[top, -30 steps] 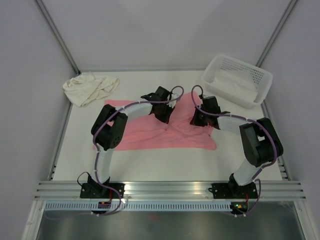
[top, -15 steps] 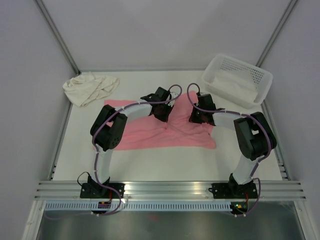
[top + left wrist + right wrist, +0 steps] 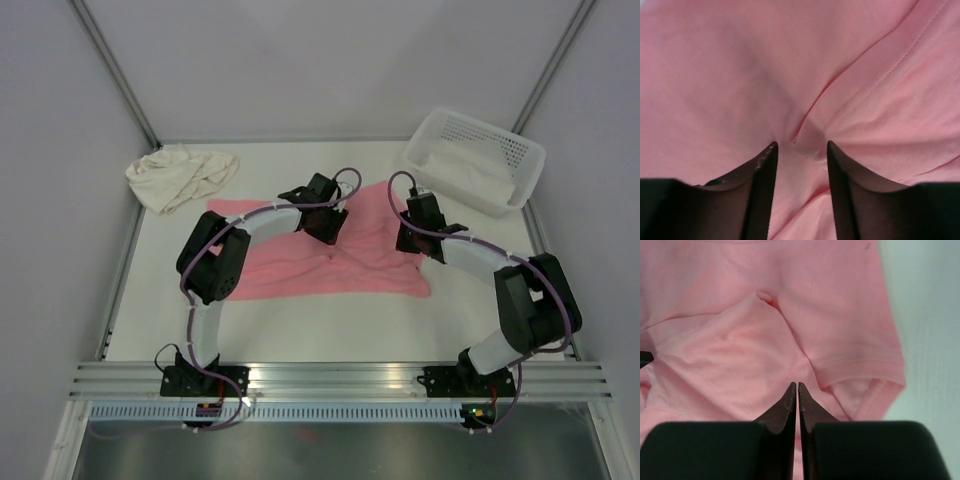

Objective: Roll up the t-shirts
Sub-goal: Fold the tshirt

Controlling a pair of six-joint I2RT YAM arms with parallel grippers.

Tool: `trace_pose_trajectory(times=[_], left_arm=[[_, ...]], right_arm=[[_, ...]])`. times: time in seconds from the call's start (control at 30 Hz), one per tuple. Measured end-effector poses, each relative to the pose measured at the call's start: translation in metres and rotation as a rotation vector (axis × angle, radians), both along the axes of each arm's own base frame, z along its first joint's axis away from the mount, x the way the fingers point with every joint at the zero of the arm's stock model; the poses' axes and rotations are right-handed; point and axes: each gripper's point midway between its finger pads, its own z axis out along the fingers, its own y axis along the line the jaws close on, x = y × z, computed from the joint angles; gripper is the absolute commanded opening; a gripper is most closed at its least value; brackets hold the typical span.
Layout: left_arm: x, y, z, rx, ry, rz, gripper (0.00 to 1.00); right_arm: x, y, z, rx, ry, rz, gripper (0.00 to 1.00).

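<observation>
Pink t-shirt (image 3: 290, 272): spread across the middle of the desk (image 3: 300, 320) and creased at its centre. You will find its right sleeve toward the desk's right edge.
Cream t-shirt (image 3: 180, 175): bunched in a heap at the far left corner of the desk, well apart from the pink t-shirt.
Left end effector (image 3: 800, 145): over the centre of the pink t-shirt. Read it as open; the jaws stand apart with a raised fold of cloth between the tips.
Right end effector (image 3: 797, 385): over the right part of the pink t-shirt, beside the sleeve. Read it as closed; only a thin slit shows between the fingers, whose tips are at the cloth.
Basket (image 3: 490, 135): far right corner of the desk.
</observation>
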Motion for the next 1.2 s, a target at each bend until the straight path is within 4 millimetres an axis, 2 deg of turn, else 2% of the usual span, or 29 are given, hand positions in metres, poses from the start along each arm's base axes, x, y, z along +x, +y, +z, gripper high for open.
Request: trace_pose_trajectory(times=[0.03, 0.07, 0.1, 0.13, 0.17, 0.27, 0.33, 0.43, 0.53, 0.57, 0.63, 0.83, 0.93, 1.07, 1.2], left_arm=[[0.001, 0.002, 0.002, 0.010, -0.008, 0.004, 0.58], [0.002, 0.004, 0.006, 0.017, -0.018, 0.007, 0.62], [0.003, 0.008, 0.011, 0.030, -0.033, 0.009, 0.76], [0.003, 0.010, 0.015, 0.039, -0.041, 0.008, 0.95], [0.004, 0.014, 0.022, 0.052, -0.062, -0.001, 0.95], [0.004, 0.024, 0.046, 0.080, -0.113, -0.016, 0.92], [0.000, 0.033, 0.060, 0.105, -0.148, -0.033, 0.84], [-0.018, 0.062, 0.079, 0.177, -0.203, -0.075, 0.75], [-0.051, 0.106, 0.084, 0.297, -0.235, -0.124, 0.73], [-0.062, 0.122, 0.083, 0.344, -0.234, -0.139, 0.73], [-0.083, 0.152, 0.073, 0.445, -0.221, -0.161, 0.72], [-0.140, 0.239, 0.019, 0.666, 0.001, -0.136, 0.69], [-0.147, 0.283, 0.011, 0.689, 0.095, -0.002, 0.68], [-0.148, 0.309, 0.012, 0.680, 0.116, 0.105, 0.69], [-0.160, 0.321, 0.005, 0.692, 0.142, 0.108, 0.68]], right_arm=[[-0.002, -0.003, 0.007, -0.008, -0.010, -0.006, 0.16], [-0.003, -0.006, 0.015, -0.014, -0.023, -0.013, 0.26], [-0.004, -0.008, 0.021, -0.018, -0.034, -0.020, 0.30], [-0.007, -0.011, 0.028, -0.021, -0.047, -0.028, 0.34], [-0.011, -0.015, 0.034, -0.023, -0.057, -0.040, 0.40], [-0.035, -0.028, 0.037, -0.034, -0.056, -0.080, 0.46], [-0.057, -0.041, 0.033, -0.041, -0.035, -0.115, 0.46], [-0.081, -0.055, 0.030, -0.044, -0.012, -0.162, 0.43], [-0.093, -0.063, 0.030, -0.037, -0.013, -0.197, 0.29], [-0.097, -0.064, 0.028, -0.036, -0.010, -0.203, 0.21], [-0.101, -0.065, 0.025, -0.030, -0.002, -0.211, 0.16], [-0.109, -0.058, 0.011, 0.009, 0.037, -0.208, 0.14], [-0.116, -0.057, -0.001, 0.021, 0.069, -0.209, 0.13], [-0.131, -0.057, -0.019, 0.041, 0.117, -0.229, 0.14], [-0.131, -0.056, -0.019, 0.062, 0.107, -0.252, 0.16]])
